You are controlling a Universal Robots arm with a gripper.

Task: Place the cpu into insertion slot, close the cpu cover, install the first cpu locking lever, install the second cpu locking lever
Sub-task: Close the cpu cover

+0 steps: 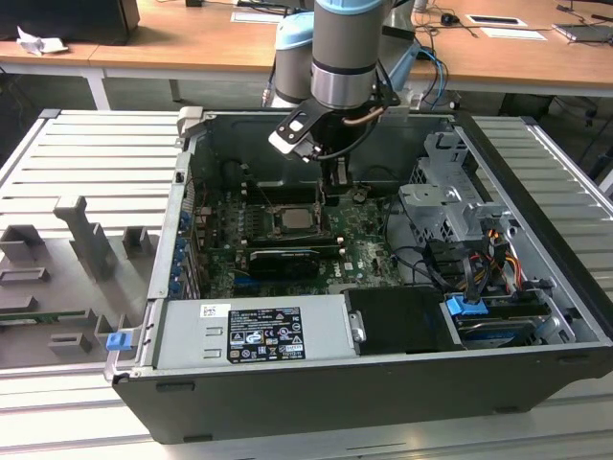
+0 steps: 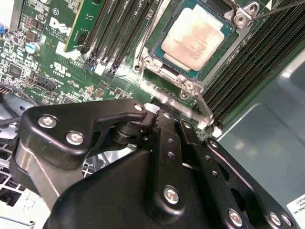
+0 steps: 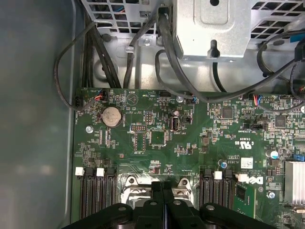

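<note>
Silvery cpu (image 2: 193, 39), second wrist view

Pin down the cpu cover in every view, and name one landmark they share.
Exterior view: the cpu cover stands raised beside the cpu mid-board, to the exterior view's left of the gripper.
Second wrist view: it stands edge-on between the cpu and the fingers.
First wrist view: its silvery corners flank the fingers.
Shared landmark: the black memory slots on both sides of it.

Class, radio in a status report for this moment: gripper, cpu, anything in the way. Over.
Gripper shut, low by the cpu cover edge. Cpu seated, cover frame still up beside it. Nothing lying over the cpu.
</note>
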